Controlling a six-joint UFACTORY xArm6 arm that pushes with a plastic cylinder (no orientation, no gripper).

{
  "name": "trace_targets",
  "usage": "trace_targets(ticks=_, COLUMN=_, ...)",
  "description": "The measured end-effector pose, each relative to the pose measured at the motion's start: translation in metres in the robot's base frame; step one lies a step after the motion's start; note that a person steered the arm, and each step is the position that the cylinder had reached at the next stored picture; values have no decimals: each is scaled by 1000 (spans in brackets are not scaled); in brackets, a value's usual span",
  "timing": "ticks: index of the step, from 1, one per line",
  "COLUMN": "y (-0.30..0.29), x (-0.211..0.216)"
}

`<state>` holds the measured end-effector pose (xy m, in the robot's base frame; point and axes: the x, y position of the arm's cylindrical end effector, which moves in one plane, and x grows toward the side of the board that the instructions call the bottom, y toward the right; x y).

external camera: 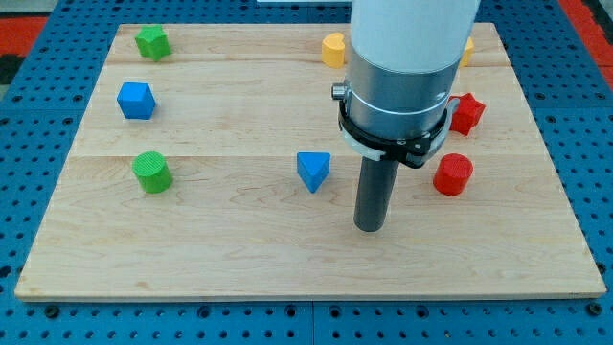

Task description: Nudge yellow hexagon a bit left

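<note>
Listing the bench (239, 259) contents, with handling notes for the yellow hexagon first

- yellow hexagon (332, 49): near the bench's top edge, toward the right corner, partly hidden behind my arm housing (407, 57). I judge it a small, light, rigid block with smooth painted faces; it should slide easily on the wood and may turn if pushed off-centre. No taking hold is possible; the place to press is its right-hand face, squarely at mid-face, and that face is in view
- second yellow block (467, 50): near the top edge, a little right of its middle, heart-shaped
- my tip (370, 228): dark, matt, straight rod, resting below the bench's middle, well apart from the yellow hexagon, near the blue triangular block
- fingers: I carry none, so there is nothing to be apart or together
- blue triangular block (313, 171): centre of bench, sharp-edged
- blue cube (136, 101): toward the left edge
- green star-like block (152, 42): top left corner
- green cylinder (151, 172): left side, lower
- red star-like block (466, 113): right side, partly hidden
- red cylinder (452, 174): right side
- bench: pale planked wood, fine grain, flat, satin finish
</note>
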<state>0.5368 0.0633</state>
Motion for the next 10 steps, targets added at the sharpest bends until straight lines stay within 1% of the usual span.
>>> trace_targets(ticks=2, y=-10, x=0)
trace_targets(ticks=3, y=-31, x=0)
trace_targets(ticks=4, y=-34, x=-14)
trace_targets(ticks=5, y=-31, x=-38)
trace_targets(ticks=6, y=-15, x=-74)
trace_targets(ticks=8, y=-4, x=-161)
trace_targets(ticks=9, y=49, x=-204)
trace_targets(ticks=10, y=154, x=-226)
